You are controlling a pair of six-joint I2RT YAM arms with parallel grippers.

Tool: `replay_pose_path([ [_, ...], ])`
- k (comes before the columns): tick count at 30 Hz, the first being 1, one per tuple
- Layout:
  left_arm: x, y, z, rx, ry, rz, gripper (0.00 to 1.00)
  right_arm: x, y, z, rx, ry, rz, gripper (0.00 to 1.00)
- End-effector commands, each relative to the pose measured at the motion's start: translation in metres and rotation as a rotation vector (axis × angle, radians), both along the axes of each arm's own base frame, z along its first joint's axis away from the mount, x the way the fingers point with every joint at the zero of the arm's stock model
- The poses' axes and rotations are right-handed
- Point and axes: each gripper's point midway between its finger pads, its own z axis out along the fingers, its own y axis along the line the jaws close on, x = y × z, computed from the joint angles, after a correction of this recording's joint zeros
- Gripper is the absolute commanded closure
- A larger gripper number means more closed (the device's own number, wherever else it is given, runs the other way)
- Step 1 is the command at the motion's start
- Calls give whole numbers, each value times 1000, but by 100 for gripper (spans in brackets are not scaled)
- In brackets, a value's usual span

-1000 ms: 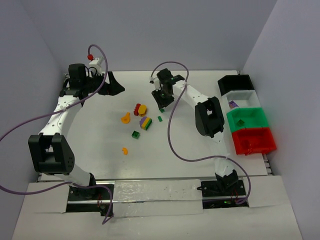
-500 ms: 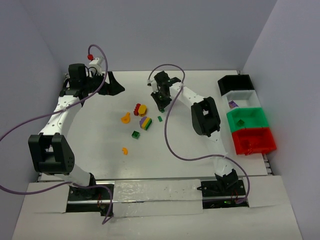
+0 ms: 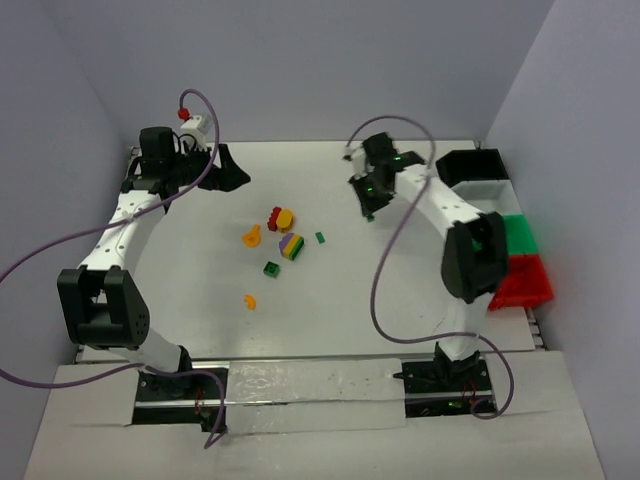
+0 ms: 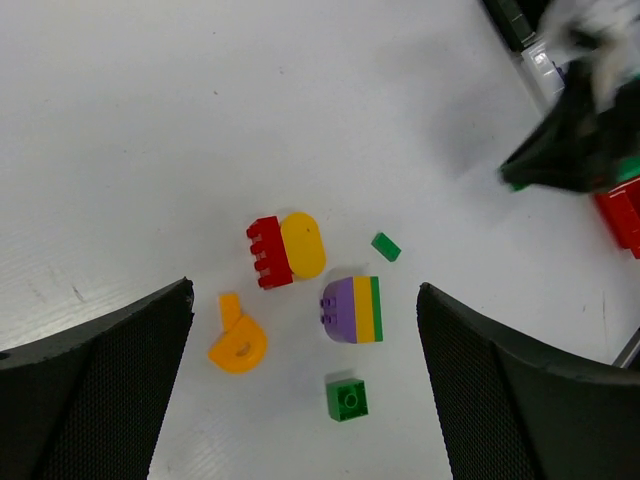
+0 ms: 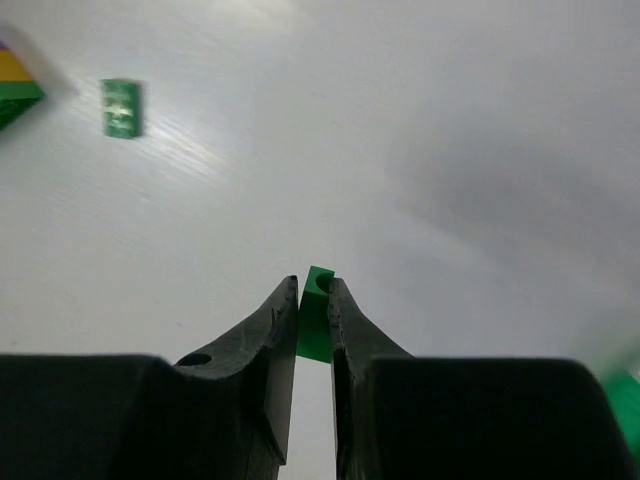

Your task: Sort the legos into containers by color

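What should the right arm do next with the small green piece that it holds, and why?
Probably it should carry the piece to the right, over the green bin, and open only there. The right gripper is shut on a green brick, so the grasp looks done. In the top view, the gripper is above the table, left of the row of bins.

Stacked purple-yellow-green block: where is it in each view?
Top external: stacked block near frame centre.
Left wrist: it sits just below frame centre.
Right wrist: top-left corner, cut off by the edge.
Shared landmark: flat green piece close beside it, in all three.
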Motion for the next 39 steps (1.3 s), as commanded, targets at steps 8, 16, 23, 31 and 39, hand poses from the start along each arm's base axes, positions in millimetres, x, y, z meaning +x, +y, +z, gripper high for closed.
replay_pose_path([
  [8,0,-22,23,20,-93,-47,2,-59,-283,73,-202,-154,-492,85],
  [16,3,-30,26,16,-91,-53,2,-65,-339,54,-260,-126,-569,82],
  [23,1,-25,26,45,-98,-44,2,-52,-344,37,-248,-103,-583,48],
  [31,0,-27,25,36,-87,-47,2,-53,-327,58,-214,-131,-570,37],
  [39,-1,-24,31,-25,-67,-42,1,-41,-133,67,72,-120,-184,37],
])
